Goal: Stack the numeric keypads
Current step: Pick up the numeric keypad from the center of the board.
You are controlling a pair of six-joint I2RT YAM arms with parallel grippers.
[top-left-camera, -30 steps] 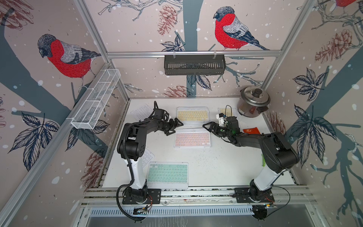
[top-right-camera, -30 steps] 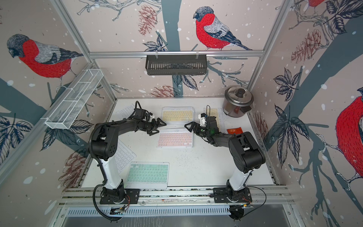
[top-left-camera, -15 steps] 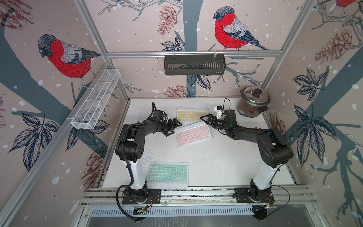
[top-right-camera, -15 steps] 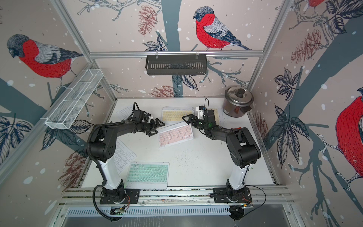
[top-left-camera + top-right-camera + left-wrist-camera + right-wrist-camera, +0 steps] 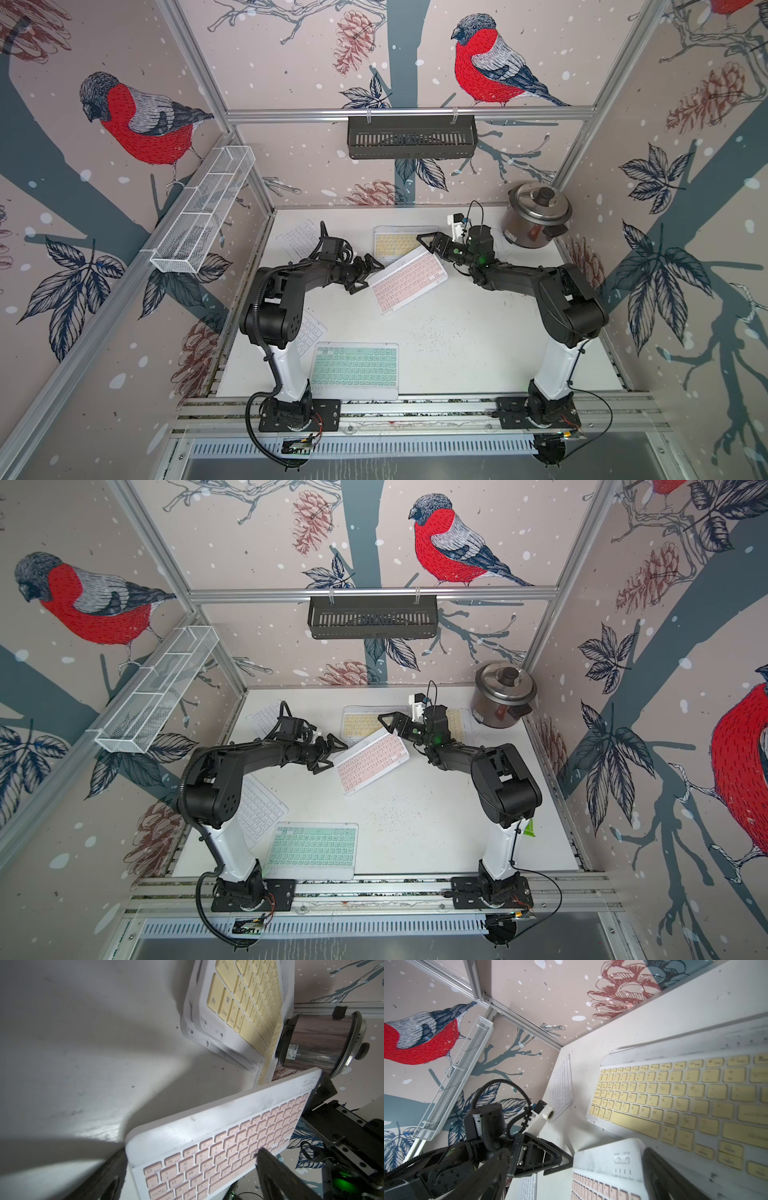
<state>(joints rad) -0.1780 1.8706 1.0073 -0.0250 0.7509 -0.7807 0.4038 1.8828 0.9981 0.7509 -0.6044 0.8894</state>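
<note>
A pink-keyed numeric keypad point(image 5: 409, 278) point(image 5: 371, 762) lies askew at mid-table between my two grippers. Its far right corner reaches over the front edge of a yellow-keyed keypad point(image 5: 395, 243) point(image 5: 675, 1095). My left gripper point(image 5: 370, 275) point(image 5: 191, 1153) is open, its fingers straddling the pink keypad's point(image 5: 207, 1136) left end. My right gripper point(image 5: 428, 245) point(image 5: 577, 1155) is open around the pink keypad's point(image 5: 608, 1167) far right corner. A mint-green keypad point(image 5: 353, 370) lies at the front. White ones point(image 5: 259, 808) lie under the left arm and at the back left point(image 5: 297, 237). Another yellow keypad point(image 5: 455, 721) shows behind the right wrist.
A steel rice cooker point(image 5: 536, 216) stands in the back right corner. A black basket point(image 5: 411, 137) hangs on the back rail and a white wire basket point(image 5: 203, 212) on the left wall. A small green packet point(image 5: 528, 828) lies by the right arm's base.
The pink keypad has turned from square to askew, its right end swinging back toward the yellow one. My right gripper moved back with it and both grippers stayed wide.
</note>
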